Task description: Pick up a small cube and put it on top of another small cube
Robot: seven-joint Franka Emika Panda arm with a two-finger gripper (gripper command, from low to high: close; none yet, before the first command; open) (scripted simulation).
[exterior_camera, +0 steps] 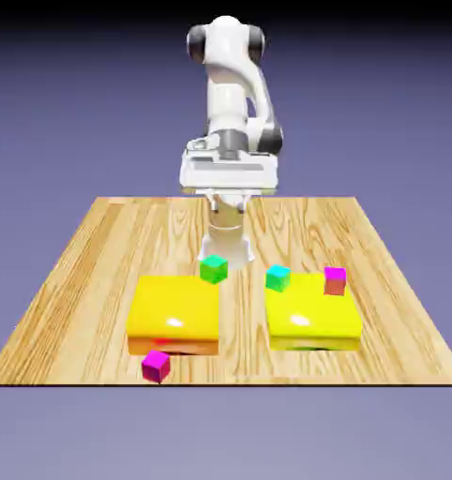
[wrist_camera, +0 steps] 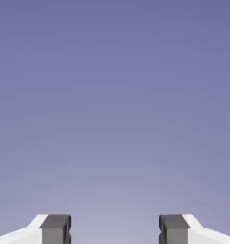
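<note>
The small cube (exterior_camera: 156, 365), tiny and magenta, lies on the wooden table near its front edge, just in front of the left yellow block (exterior_camera: 173, 312). A green cube (exterior_camera: 213, 269) sits at that block's back right corner. My gripper (exterior_camera: 228, 176) hangs high above the far part of the table, well away from all the cubes. In the hand view the gripper (wrist_camera: 115, 231) is open; its grey fingertips (wrist_camera: 56, 228) stand wide apart with only the blue-violet backdrop between them.
A second yellow block (exterior_camera: 312, 317) lies to the exterior view's right. A teal cube (exterior_camera: 278, 277) sits at its back left corner and a magenta-topped cube with an orange-red side (exterior_camera: 335, 280) at its back right. The table (exterior_camera: 70, 281) is light wood.
</note>
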